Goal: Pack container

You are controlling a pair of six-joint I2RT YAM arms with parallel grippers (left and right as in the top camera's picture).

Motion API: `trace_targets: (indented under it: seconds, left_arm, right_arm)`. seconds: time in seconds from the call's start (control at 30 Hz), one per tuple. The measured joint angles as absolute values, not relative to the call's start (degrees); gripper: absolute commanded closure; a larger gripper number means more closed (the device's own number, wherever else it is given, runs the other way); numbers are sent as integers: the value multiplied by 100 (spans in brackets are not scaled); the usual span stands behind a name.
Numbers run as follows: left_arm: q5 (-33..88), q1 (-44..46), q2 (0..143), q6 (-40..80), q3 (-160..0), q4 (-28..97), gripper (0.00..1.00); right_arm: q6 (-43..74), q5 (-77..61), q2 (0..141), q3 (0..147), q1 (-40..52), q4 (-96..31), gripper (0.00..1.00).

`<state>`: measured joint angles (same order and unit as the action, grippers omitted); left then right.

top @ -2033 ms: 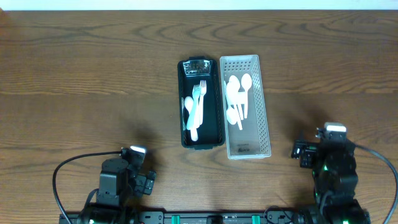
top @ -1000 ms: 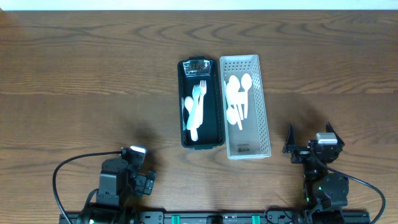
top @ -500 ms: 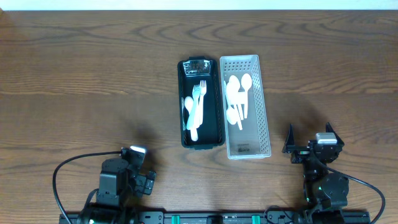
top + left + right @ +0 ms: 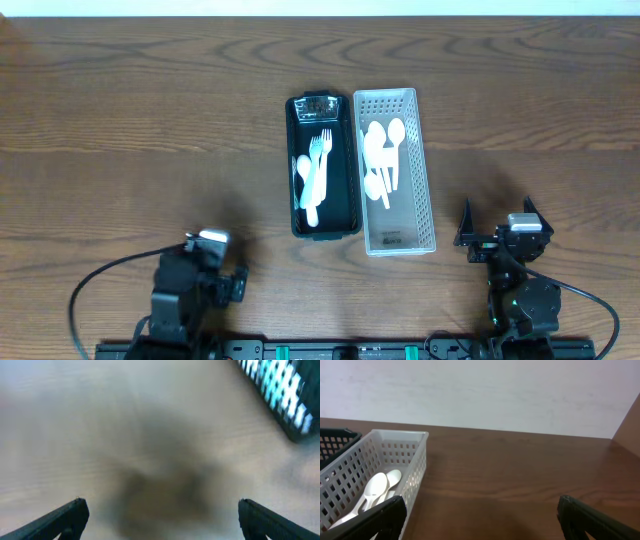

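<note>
A black basket (image 4: pixel 346 190) stands mid-table and holds white forks and a spoon (image 4: pixel 313 180). A white perforated basket (image 4: pixel 424 200) touches its right side and holds several white spoons (image 4: pixel 381 155); it also shows in the right wrist view (image 4: pixel 380 460). My left gripper (image 4: pixel 205 270) is open and empty near the front left edge; its view is blurred, with the fingers (image 4: pixel 160 515) spread over bare wood. My right gripper (image 4: pixel 498 235) is open and empty at the front right, just right of the white basket, with the fingers (image 4: pixel 480 515) wide apart.
The black basket's corner (image 4: pixel 285 400) shows blurred at the top right of the left wrist view. A pale wall (image 4: pixel 480 390) stands behind the table's far edge. Cables (image 4: pixel 100 290) loop by the left arm.
The right arm turned its gripper about a second ago, then stayed still. The left arm has just shifted slightly up and forward.
</note>
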<state>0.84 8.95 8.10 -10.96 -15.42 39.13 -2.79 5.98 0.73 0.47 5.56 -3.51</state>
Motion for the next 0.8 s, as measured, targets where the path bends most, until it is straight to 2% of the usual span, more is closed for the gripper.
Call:
trace_targets:
  seconds: [0.17,0.37,0.8]
  left_arm:
    - [60,864,349,-1404,-1374,1903,2]
    - [-25,631,172,-1573,-401,-296,2]
    - [-16,346,60,-1463,-130,176,2]
  right_arm:
    - [-279,598,71,47,556,-353,1]
    - [-279,598,71,47,556,-355,1]
    - [-279,598,71,47,556,-353,1]
